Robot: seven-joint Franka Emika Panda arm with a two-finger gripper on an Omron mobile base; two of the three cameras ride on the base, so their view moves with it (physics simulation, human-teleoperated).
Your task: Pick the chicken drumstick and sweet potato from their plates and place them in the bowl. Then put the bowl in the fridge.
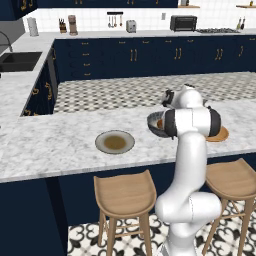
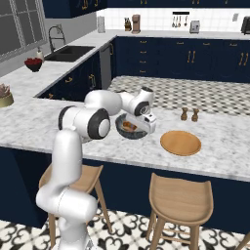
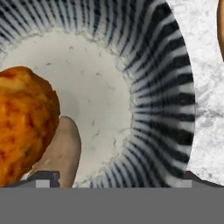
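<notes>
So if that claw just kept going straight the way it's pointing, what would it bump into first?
Most likely the inside of the bowl. The open claw looks straight down into it, with the chicken drumstick and sweet potato lying off to one side. Depth is hard to judge, so a finger might graze the food.

Glossy, rough orange-brown chicken drumstick [image 3: 24, 122], smooth matt tan sweet potato [image 3: 65, 151], ribbed bowl [image 3: 162, 87] with speckled pale inside, glazed grey-green ceramic plate [image 1: 102, 146], matt wooden plate [image 2: 180, 143], veined marble counter [image 1: 45, 145], smooth wooden stools [image 1: 124, 194]
</notes>
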